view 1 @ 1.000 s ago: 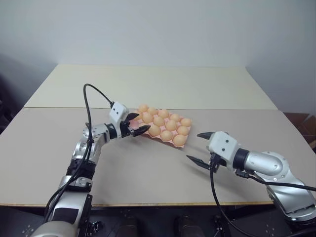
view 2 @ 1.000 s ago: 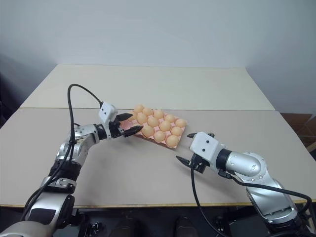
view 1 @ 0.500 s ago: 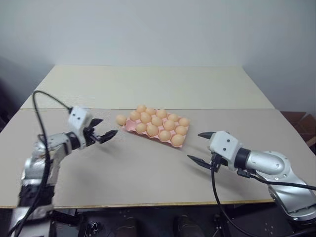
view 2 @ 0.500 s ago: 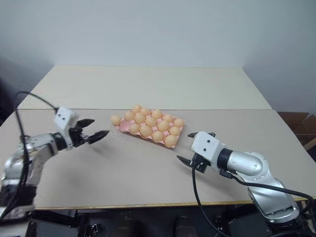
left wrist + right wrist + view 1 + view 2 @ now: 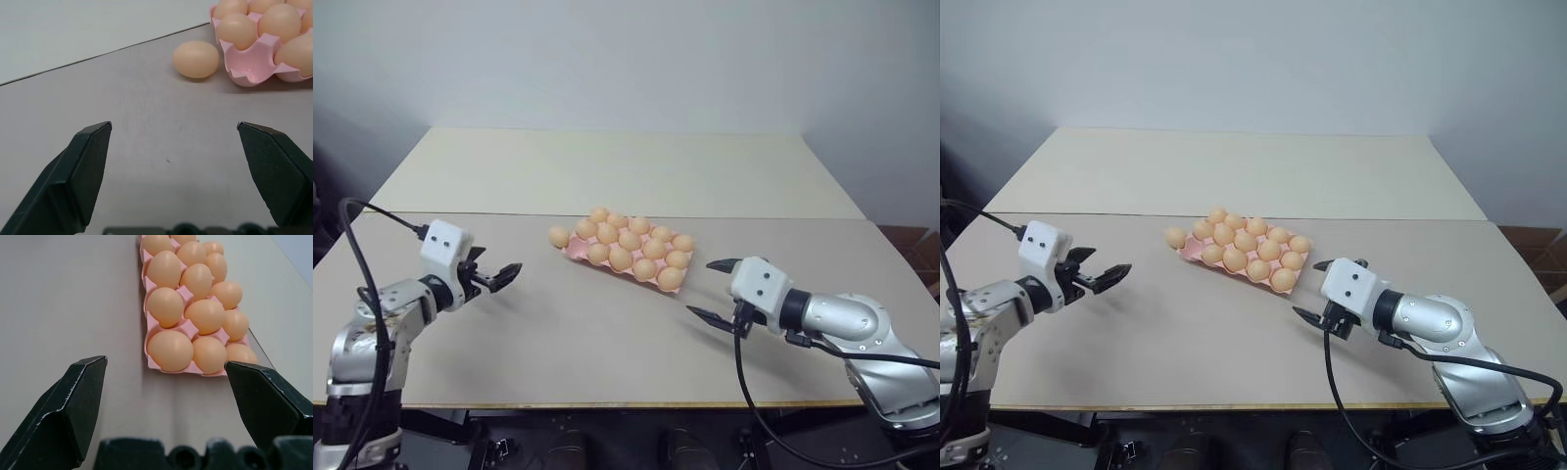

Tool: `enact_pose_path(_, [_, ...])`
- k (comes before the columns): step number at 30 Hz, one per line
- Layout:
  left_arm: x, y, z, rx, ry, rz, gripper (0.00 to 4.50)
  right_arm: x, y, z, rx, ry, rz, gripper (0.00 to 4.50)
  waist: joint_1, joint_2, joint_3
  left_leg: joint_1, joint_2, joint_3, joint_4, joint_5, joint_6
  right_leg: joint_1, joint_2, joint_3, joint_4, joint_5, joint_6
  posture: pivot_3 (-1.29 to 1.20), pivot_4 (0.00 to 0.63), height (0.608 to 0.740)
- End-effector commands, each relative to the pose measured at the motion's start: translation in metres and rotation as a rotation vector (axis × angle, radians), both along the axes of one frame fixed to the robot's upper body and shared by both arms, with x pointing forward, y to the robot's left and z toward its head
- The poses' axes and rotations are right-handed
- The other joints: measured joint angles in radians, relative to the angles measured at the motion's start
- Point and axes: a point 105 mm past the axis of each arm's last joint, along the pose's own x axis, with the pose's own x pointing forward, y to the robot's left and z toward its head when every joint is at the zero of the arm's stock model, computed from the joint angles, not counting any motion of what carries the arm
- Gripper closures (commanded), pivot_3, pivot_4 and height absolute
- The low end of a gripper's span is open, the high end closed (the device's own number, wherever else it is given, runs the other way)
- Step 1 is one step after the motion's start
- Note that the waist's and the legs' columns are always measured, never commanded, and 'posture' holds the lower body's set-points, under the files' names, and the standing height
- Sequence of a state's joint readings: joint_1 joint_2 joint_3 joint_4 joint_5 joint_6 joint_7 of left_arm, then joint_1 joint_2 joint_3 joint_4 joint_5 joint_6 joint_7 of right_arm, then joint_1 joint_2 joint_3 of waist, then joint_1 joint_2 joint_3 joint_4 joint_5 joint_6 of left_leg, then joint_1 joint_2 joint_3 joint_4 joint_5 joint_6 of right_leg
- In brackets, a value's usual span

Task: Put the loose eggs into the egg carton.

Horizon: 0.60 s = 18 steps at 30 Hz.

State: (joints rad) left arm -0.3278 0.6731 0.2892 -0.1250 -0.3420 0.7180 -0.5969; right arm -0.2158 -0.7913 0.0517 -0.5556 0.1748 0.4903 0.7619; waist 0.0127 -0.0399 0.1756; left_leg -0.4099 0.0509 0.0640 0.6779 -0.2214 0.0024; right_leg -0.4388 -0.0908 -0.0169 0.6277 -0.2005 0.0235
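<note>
Pulled back from the tray's corner since a second ago, the left gripper (image 5: 499, 275) now hovers over bare table (image 5: 568, 323) well to the left, its two black wedge-shaped fingers spread apart and empty. One loose egg (image 5: 558, 236), a smooth pale orange-tan oval, lies on the matte beige tabletop just beside the left corner of the egg carton (image 5: 250, 73). That carton is a flat pink moulded tray with scalloped cup walls, and its cups hold rounded, glossy eggs in rows. Right of the tray, the right gripper (image 5: 717, 291) hangs near its end, black tapered fingers wide apart, gripping nothing.
</note>
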Motion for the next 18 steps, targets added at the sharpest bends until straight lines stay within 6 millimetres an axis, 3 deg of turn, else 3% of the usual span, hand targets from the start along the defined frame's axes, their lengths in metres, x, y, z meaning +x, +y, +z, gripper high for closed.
enact_pose_path(1, [0.02, -0.006, 0.012, -0.065, -0.078, 0.019, 0.01, 0.0, 0.001, 0.012, -0.004, -0.061, 0.008, 0.0, 0.001, 0.0, 0.0, 0.0, 0.0, 0.0, 0.0, 0.0, 0.0, 0.0, 0.0, 0.0, 0.0, 0.0, 0.0, 0.0, 0.15, 0.74])
enact_pose_path(6, [0.058, -0.024, 0.019, -0.185, -0.18, 0.02, 0.01, 0.0, 0.003, 0.012, 0.003, -0.064, 0.008, 0.0, 0.001, -0.002, -0.001, 0.0, -0.001, 0.0, 0.001, 0.0, 0.0, 0.001, 0.0, 0.0, 0.0, 0.003, 0.004, 0.0, 0.15, 0.74])
enact_pose_path(11, [0.093, -0.037, 0.009, -0.218, -0.173, 0.033, 0.01, 0.001, 0.003, 0.012, -0.006, -0.07, 0.0, 0.0, -0.002, -0.002, -0.001, -0.001, -0.001, 0.0, 0.001, 0.0, 0.0, 0.001, 0.0, 0.0, -0.001, 0.004, 0.004, 0.0, 0.15, 0.74])
enact_pose_path(18, [0.112, -0.054, -0.01, -0.17, -0.128, 0.013, 0.01, -0.003, 0.001, 0.011, -0.004, -0.074, -0.026, 0.0, -0.002, -0.003, -0.001, -0.003, -0.001, 0.0, 0.001, 0.0, 0.001, 0.0, 0.0, -0.001, -0.002, 0.004, 0.005, 0.0, 0.15, 0.74])
